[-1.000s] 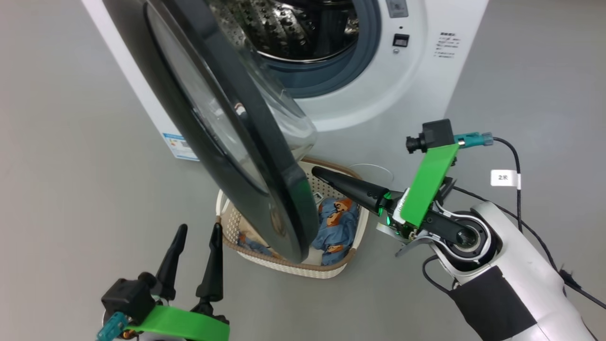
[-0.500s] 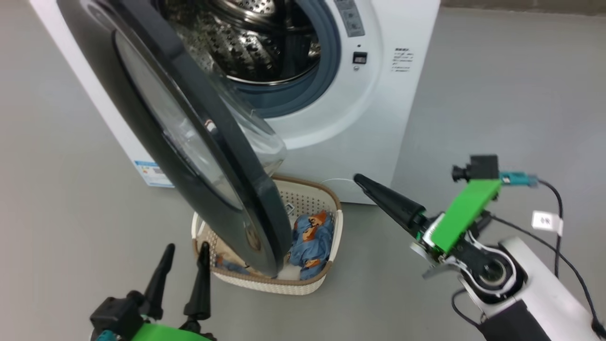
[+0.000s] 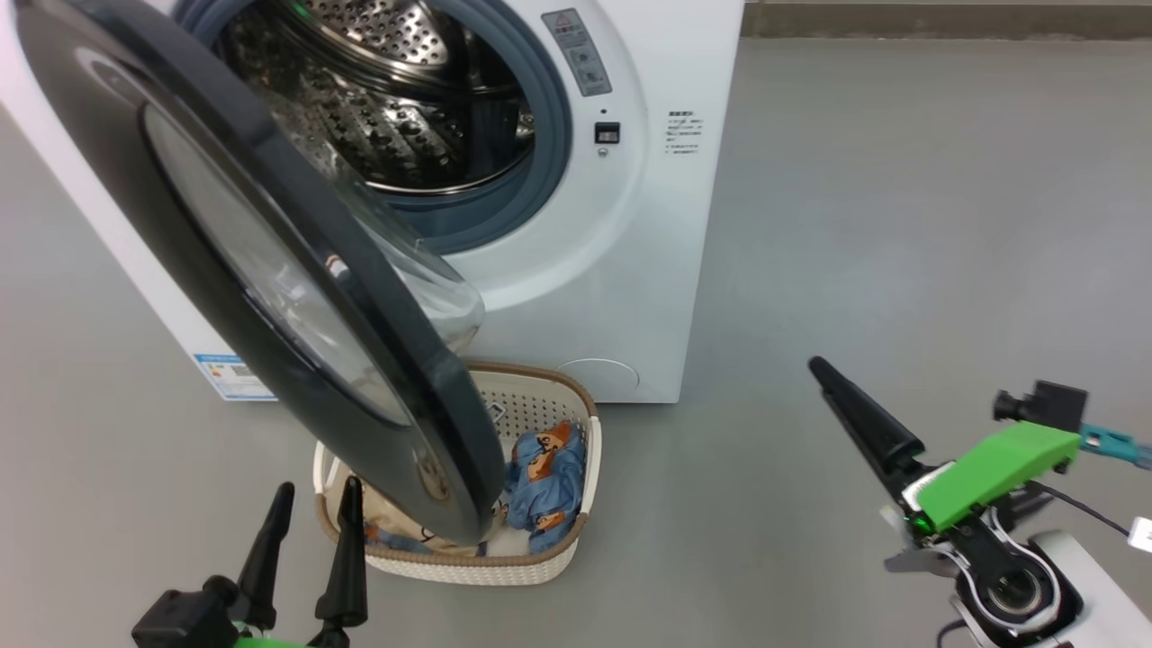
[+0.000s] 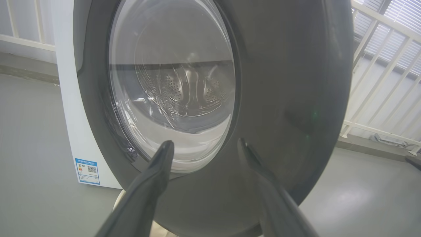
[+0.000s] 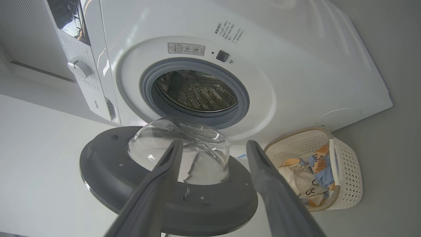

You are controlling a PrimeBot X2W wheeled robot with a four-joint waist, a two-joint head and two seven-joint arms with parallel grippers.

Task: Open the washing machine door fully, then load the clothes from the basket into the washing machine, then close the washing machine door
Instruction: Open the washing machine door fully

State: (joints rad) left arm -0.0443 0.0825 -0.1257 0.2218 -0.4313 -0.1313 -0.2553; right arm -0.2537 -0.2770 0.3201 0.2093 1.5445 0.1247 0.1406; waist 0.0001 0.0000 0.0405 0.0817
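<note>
Grey floor (image 3: 900,225), head view: washing machine (image 3: 630,297) stands with washing machine door (image 3: 225,297) swung partway, overhanging basket (image 3: 504,569) at its foot; clothes (image 3: 540,468) lie inside, half-screened by door. Left gripper (image 3: 319,483) hovers beside basket. Left wrist view: fingers (image 4: 148,184) apart, empty, facing door's outer glass. Right wrist view: right gripper (image 5: 214,142) spread, empty, well clear of door; drum (image 5: 197,90) shows no garments.

The grey floor (image 3: 900,225) carries the washing machine (image 3: 630,297) and, just before it, the basket (image 3: 468,567).
</note>
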